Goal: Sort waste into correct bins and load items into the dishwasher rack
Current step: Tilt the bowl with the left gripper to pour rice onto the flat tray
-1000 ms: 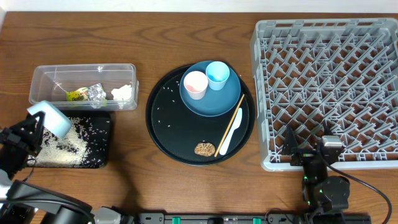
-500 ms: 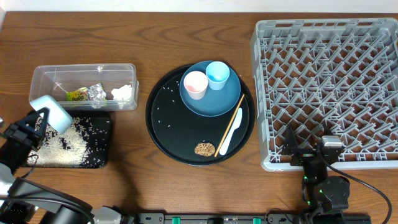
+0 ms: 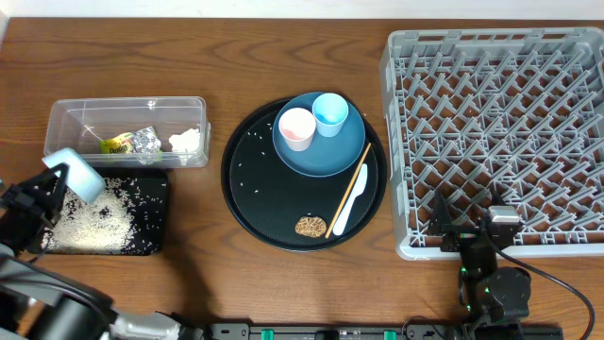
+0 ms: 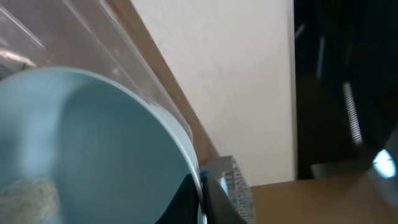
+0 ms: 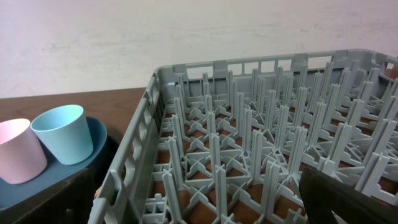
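Cup [image 3: 77, 175] gripped by left tool [image 3: 49, 187] above black tray [image 3: 159, 222]; wrist view shows rim pinch; right tool [image 3: 469, 229] released.

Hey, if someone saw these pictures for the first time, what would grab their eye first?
The large grey plastic lattice rack filling the right side. Next, the round black tray at centre, bearing a dark-blue plate with a pink cup and a light-blue cup. At far left, the left gripper holds a light-blue cup tilted over a shallow black tray strewn with white rice.
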You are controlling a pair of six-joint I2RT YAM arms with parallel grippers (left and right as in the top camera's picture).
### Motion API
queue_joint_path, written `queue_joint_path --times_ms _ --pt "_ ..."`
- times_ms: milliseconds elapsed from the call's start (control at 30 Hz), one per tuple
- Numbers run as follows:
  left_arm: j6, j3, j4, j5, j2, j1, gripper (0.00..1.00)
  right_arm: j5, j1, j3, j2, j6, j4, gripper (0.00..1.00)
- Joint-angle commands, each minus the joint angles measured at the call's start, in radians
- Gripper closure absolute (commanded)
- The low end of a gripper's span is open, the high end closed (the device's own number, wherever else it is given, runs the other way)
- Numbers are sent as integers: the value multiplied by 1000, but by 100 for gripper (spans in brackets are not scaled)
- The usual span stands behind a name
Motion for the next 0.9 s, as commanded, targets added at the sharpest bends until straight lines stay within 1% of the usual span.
queue_joint_path --times_ms 0,133,333,433,567,633,667,700,733,767,833,867 --pt "-87 12 7 66 69 1 94 7 -1 -2 2 -13 -2 1" --pt "-92 12 1 66 113 5 94 7 -1 -2 2 -13 -2 1" --pt "-94 12 2 66 114 7 94 7 -1 -2 2 -13 -2 1" --pt "-171 12 2 66 107 7 94 7 -1 -2 2 -13 -2 1" --pt "-233 12 -28 67 37 7 94 7 -1 -2 2 -13 -2 1" --pt "-221 12 -61 66 -39 7 94 7 -1 -2 2 -13 -2 1" --pt "-185 12 -43 64 -84 7 94 7 -1 -2 2 -13 -2 1" --pt "-192 13 -7 22 -120 7 94 7 -1 -2 2 -13 -2 1" --pt "-233 12 9 -37 -143 7 94 7 -1 -2 2 -13 -2 1" --pt "-274 13 11 -61 -159 7 94 7 -1 -2 2 -13 -2 1" --pt "-286 13 31 10 -163 6 94 7 -1 -2 2 -13 -2 1" --pt "-285 12 33 8 -160 6 94 7 -1 -2 2 -13 -2 1"
